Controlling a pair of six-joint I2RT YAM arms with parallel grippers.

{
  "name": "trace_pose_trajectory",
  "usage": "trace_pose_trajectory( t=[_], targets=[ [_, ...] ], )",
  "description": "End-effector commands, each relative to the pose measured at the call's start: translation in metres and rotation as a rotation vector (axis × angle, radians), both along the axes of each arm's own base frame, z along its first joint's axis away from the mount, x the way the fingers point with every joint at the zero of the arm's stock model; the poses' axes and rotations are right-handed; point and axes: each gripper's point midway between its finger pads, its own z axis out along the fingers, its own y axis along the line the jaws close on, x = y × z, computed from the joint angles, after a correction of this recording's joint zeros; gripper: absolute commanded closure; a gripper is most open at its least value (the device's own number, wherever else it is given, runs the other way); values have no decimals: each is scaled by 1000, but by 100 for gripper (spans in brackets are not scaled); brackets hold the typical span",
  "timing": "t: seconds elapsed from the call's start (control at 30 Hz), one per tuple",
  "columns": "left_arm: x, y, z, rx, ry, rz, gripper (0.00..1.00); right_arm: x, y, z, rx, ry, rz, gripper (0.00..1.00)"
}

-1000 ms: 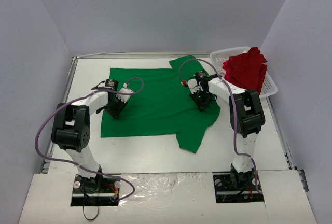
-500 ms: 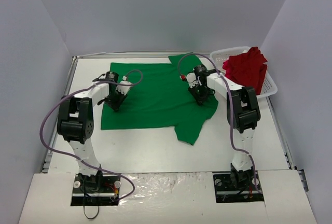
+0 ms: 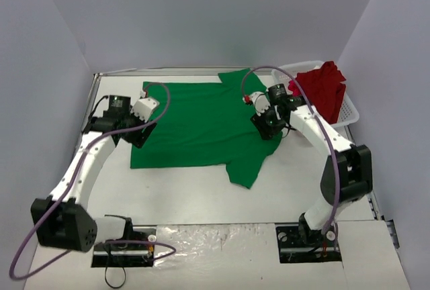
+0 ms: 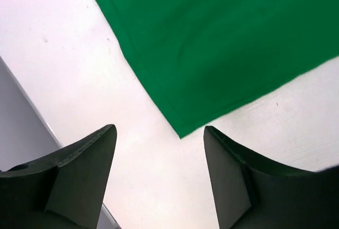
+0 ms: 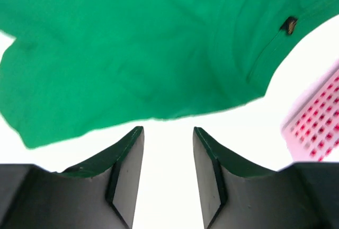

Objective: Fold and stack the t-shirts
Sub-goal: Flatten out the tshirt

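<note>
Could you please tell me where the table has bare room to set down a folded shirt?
The widest patch is the near strip of table between the green t-shirt's near hem and the arm bases. A narrower strip flanks the shirt's left edge, by the left claw. The far right is crowded: basket, red t-shirt and right claw.

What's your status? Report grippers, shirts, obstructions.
Left gripper open, right gripper open, both empty. Green t-shirt spread out, unfolded. Red t-shirt in basket. No obstruction seen.
</note>
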Motion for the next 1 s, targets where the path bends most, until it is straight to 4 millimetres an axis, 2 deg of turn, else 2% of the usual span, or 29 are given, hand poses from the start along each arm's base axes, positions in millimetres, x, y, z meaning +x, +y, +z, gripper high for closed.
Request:
trace_pose_trajectory(
  t=[0.0,0.03,0.07,0.17,0.3,0.4,0.57,0.77,0.97],
  targets=[
    [-33,15,-6,40,39,34,34,-45,-2,-1,0,82,89,61],
    [-39,16,-2,34,19,36,34,-52,-4,1,-6,79,105,62],
    [-47,15,-11,30,39,33,34,-63,-7,-8,-31,104,120,63],
    [-60,16,-13,18,24,39,32,-89,-9,-23,-86,160,180,63],
    [-75,26,-21,54,28,67,32,-112,0,-25,-124,209,289,61],
    [-80,28,-27,61,34,69,32,-117,4,-23,-153,231,339,60],
    [-81,33,-28,79,29,88,32,-134,23,-27,-195,268,438,59],
    [-81,36,-27,80,22,101,31,-147,38,-48,-245,325,507,57],
    [-81,38,-27,83,23,109,31,-144,50,-69,-251,350,517,55]
  ],
)
